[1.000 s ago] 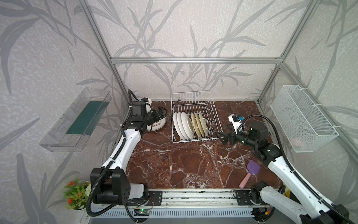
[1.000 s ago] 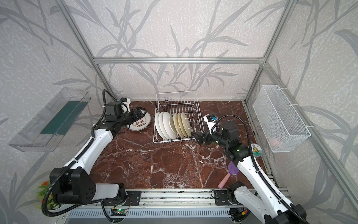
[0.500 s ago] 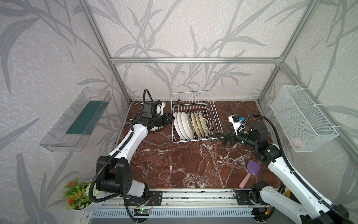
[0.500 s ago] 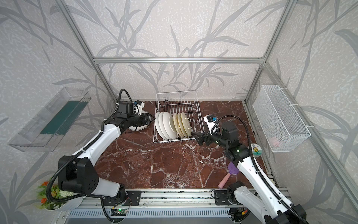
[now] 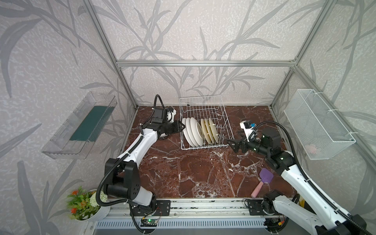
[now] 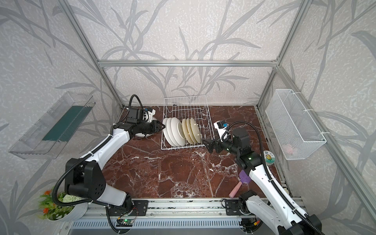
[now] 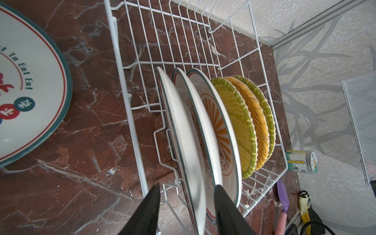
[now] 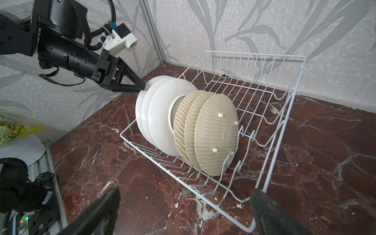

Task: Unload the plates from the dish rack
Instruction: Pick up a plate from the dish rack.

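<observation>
The white wire dish rack point(image 5: 203, 101) point(image 6: 185, 99) stands at the back middle of the marble table. Three white plates point(image 5: 191, 132) point(image 8: 158, 114) stand on edge in it, and beside them three yellow woven plates point(image 5: 209, 131) point(image 7: 234, 122). Another white plate point(image 7: 24, 81), with lettering and a teal rim, lies flat on the table left of the rack. My left gripper point(image 5: 183, 126) point(image 7: 188, 187) is open, its jaws astride the rim of the outermost white plate, with a gap on one side. My right gripper point(image 5: 231, 143) point(image 8: 186, 192) is wide open and empty at the rack's near right corner.
A clear tray point(image 5: 81, 126) with a green strip hangs on the left wall, a white mesh basket point(image 5: 317, 122) on the right wall. A purple spatula point(image 5: 264, 179) with a pink handle lies at the front right. A small round tin point(image 6: 269, 157) sits near the right edge.
My left arm swung from the flat plate at the left over to the rack, and its jaws narrowed around the outermost white plate's rim. The right arm has not moved.
</observation>
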`<state>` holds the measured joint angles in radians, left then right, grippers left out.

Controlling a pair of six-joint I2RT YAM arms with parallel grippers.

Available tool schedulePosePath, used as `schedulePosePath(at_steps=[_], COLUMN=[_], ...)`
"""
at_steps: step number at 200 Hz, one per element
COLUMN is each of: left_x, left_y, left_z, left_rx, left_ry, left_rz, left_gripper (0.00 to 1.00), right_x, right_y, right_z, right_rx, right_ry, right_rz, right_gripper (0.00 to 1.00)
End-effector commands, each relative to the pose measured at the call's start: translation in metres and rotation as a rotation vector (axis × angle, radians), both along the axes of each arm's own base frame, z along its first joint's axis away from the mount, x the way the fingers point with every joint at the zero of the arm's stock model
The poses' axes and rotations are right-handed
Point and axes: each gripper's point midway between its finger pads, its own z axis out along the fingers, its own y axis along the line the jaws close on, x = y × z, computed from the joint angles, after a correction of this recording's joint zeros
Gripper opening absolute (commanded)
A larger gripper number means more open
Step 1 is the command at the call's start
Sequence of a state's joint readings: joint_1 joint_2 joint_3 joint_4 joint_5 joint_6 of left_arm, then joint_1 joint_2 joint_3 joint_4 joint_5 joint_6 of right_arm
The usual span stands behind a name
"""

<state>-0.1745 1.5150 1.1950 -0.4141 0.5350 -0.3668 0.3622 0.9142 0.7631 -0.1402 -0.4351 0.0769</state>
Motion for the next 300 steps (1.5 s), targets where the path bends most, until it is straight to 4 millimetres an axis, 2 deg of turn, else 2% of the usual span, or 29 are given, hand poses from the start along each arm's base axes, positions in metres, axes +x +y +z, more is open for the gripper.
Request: schedulePosePath(at_steps=[1,54,99,132,171,268,300], left_x=[0.001,0.004,0.006,0.006,0.008,0.013,0.012], left_y=[-0.007,-0.015,-0.019,-0.021,-0.026,-0.031,-0.033], left_z=[0.001,-0.008,-0.004,-0.005,-0.008,0.0,0.003], left_rx=[-0.016,-0.036,-0.049,-0.057,-0.067,-0.06,-0.085], left_ry=[0.003,0.031,0.024,0.031,0.038,0.03,0.021], left_rz=[-0.027,-0.042,-0.05,-0.056,-0.064,-0.075,-0.071], left_gripper=[0.43,0.33,0.25,0.24,0.18,0.0,0.0], right_x=[-0.002,-0.002,-0.002,-0.002,-0.002,-0.001,0.0], right_y=[0.0,-0.001,-0.002,-0.002,-0.003,-0.004,-0.003], right_z=[0.0,-0.003,-0.003,-0.004,-0.005,-0.005,-0.004], right_rx=[-0.005,-0.014,-0.018,-0.018,-0.023,-0.026,-0.021], right_ry=[-0.015,-0.014,-0.015,-0.012,-0.014,-0.019,-0.023], right_rz=[0.001,-0.002,-0.005,-0.006,-0.01,-0.016,-0.014], right_gripper=[0.99,0.99,0.99,0.99,0.99,0.99,0.99])
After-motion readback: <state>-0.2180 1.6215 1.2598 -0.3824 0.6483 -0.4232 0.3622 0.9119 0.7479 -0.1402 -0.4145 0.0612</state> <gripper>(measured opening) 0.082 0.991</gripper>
